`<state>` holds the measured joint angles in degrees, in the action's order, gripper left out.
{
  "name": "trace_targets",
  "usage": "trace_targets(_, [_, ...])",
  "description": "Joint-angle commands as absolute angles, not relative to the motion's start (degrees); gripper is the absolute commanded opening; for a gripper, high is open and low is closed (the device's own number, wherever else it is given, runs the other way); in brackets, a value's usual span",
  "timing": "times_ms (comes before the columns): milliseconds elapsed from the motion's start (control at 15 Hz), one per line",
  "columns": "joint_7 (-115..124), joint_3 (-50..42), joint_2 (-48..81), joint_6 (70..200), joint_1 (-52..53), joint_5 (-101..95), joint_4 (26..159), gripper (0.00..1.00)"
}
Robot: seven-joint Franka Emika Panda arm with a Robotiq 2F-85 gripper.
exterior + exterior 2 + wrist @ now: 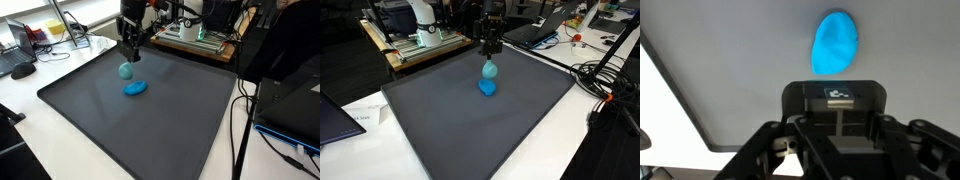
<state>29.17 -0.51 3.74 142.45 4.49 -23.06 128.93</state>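
My gripper (128, 58) (490, 58) hangs over the far middle of a dark grey mat (150, 130) (470, 130). Its fingers are shut on the top of a pale teal, drop-shaped object (125, 70) (489, 70), which dangles well above the mat. Directly below and beside it, a brighter blue rounded object (135, 88) (487, 88) lies on the mat. The wrist view shows that blue object (836, 42) ahead of the gripper (837, 120), whose black body hides the teal object.
The mat lies on a white table (90, 45) (585, 130). Behind it stands a wooden board with equipment (200, 38) (415, 40). Laptops (15, 45) (545, 25), cables (610, 80) and a dark blue case (290, 110) crowd the table's sides.
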Motion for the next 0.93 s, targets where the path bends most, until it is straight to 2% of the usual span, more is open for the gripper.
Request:
trace_targets(0, [30.10,0.73,4.38,135.36,5.38,-25.04,124.73,0.22])
trace_targets(867, [26.24,1.89,15.72,119.84,8.19,-24.45,107.14,0.22])
